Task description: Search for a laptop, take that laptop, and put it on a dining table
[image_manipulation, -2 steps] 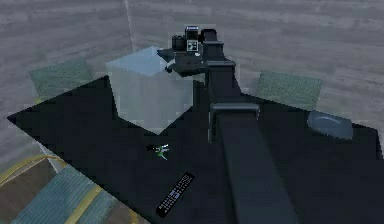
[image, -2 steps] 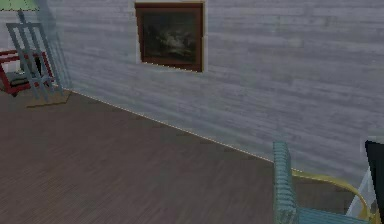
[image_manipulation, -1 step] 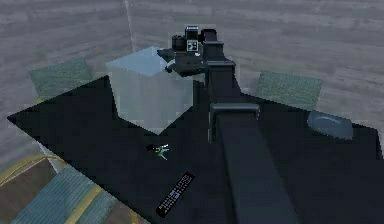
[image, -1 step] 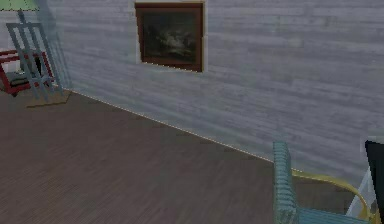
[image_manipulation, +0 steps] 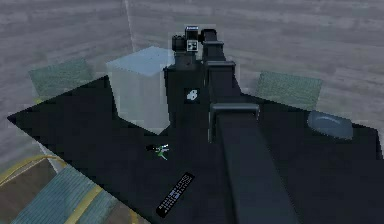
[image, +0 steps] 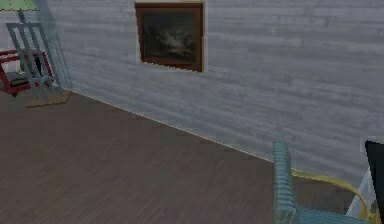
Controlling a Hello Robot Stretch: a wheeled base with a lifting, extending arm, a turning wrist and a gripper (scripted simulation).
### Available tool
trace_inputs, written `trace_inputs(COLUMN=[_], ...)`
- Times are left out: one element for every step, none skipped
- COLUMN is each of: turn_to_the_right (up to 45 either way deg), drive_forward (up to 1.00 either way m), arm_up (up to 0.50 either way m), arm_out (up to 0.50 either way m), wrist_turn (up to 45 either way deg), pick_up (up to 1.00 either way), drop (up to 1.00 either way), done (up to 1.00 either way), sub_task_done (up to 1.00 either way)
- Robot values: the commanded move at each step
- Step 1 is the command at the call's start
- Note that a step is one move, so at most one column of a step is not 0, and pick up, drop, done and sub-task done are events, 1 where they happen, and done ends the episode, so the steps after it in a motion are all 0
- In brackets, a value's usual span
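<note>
A dark square arm point(image_manipulation: 245, 140) reaches out over a broad black tabletop point(image_manipulation: 90, 130) with pale teal chairs point(image_manipulation: 288, 90) drawn up around it, so it looks to be a dining table. At the arm's far end sits the gripper point(image_manipulation: 183, 46). Whether its fingers are parted or together cannot be told, nor whether they hold anything, since objects stand right behind them. Just left of the arm, below the gripper, is a dark slab point(image_manipulation: 180, 108) bearing a small pale mark. This may be the laptop, resting on or just above the tabletop, though its shape is too unclear to be sure. Just beside it on the left stands a pale cube-shaped box point(image_manipulation: 140, 88). Nearer the table's front edge lie a small greenish object point(image_manipulation: 160, 150) and a black remote control point(image_manipulation: 175, 193), and a grey dish point(image_manipulation: 330, 124) sits well off to the right. A laptop would likely handle as stiff, flat, fairly heavy and smooth-shelled, with a fragile screen and hinge. It is best gripped at the middle of one thick base edge. In the forward view, a framed painting point(image: 170, 36) hangs on a pale plank wall point(image: 290, 70).
</note>
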Motion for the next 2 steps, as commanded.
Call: trace_inputs(turn_to_the_right=[0.0,0.0], drive_forward=[0.00,0.00], arm_up=[0.00,0.00], arm_out=[-0.10,0.00], wrist_turn=[0.0,0.0], pick_up=[0.00,0.00], drop=[0.00,0.00], done=[0.00,1.00], sub_task_done=[0.00,0.00])
